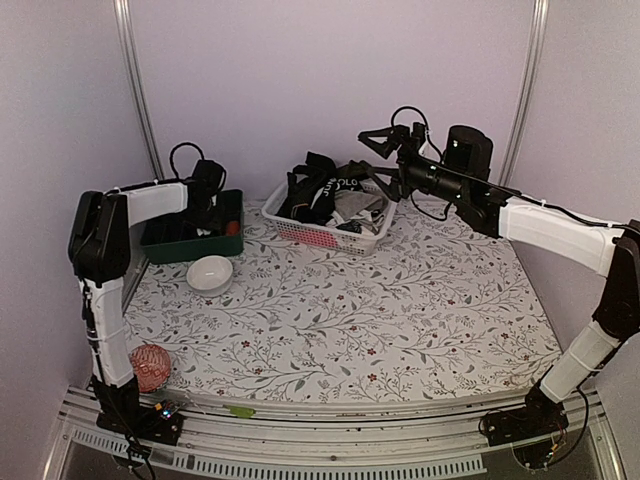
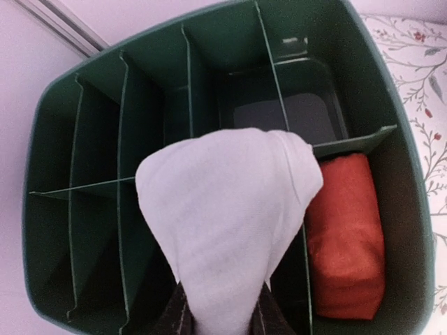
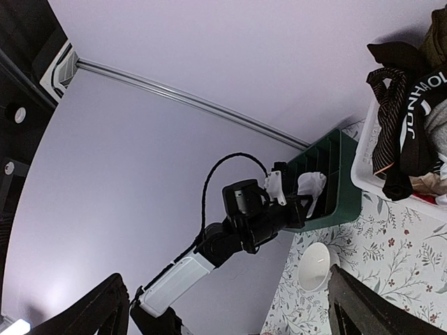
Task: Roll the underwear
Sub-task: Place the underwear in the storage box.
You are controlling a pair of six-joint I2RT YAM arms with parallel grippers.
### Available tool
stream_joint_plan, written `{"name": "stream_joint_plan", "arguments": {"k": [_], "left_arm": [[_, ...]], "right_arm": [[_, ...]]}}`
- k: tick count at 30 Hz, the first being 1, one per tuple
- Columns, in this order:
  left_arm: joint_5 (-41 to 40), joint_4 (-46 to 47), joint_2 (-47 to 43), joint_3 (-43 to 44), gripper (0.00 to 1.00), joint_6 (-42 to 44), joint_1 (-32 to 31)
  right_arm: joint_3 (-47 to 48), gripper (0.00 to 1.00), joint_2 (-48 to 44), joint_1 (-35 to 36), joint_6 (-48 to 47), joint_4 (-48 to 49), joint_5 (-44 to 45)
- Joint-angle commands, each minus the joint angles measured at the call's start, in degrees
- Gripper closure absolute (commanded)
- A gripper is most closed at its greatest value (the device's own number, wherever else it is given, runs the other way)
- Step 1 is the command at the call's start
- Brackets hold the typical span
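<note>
The left gripper [image 2: 223, 315] pinches one white underwear roll [image 2: 230, 223] above the one green divided box [image 2: 49, 209] at the top view's upper left. One orange cloth roll [image 2: 347, 237] lies in a compartment at the wrist view's right. The right gripper [image 1: 385, 158], jaws spread wide, hangs at upper centre above one white basket [image 1: 322, 236] holding a tangled underwear heap [image 1: 325, 190], perhaps half a dozen pieces.

Soft dim light, lilac cast; underwear [image 2: 223, 230] near lens blurred
</note>
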Motion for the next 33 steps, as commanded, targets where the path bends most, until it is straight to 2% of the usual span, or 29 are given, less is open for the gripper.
{"name": "stream_joint_plan", "arguments": {"k": [1,4,8,18,26,33], "left_arm": [[-4.9,0.5,-6.4,0.8,1.00,1.4,0.9],[-10.5,0.8,-6.9,0.0,1.00,2.2,0.8],[-13.6,1.9,-5.2,-1.2,1.00,5.1,0.6],[-12.8,-2.9,2.1,3.3,1.00,6.6,-1.6],[-5.9,-5.6,2.9,4.5,1.00,6.7,-4.2],[3.5,-9.0,5.9,7.4,1.00,4.1,-2.6]], "right_arm": [[2.4,0.01,1.1,-0.3,-1.2,-0.7,0.1],[2.4,0.01,1.3,-0.2,-1.3,-0.9,-0.2],[2.0,0.01,1.3,-0.3,-1.3,-1.2,-0.2],[0.7,0.01,0.2,-0.3,-1.4,-1.6,0.3],[-0.2,0.01,-0.9,-0.8,-1.5,-1.7,0.4],[-0.7,0.01,-1.3,-1.1,-1.6,-1.8,0.2]]}}
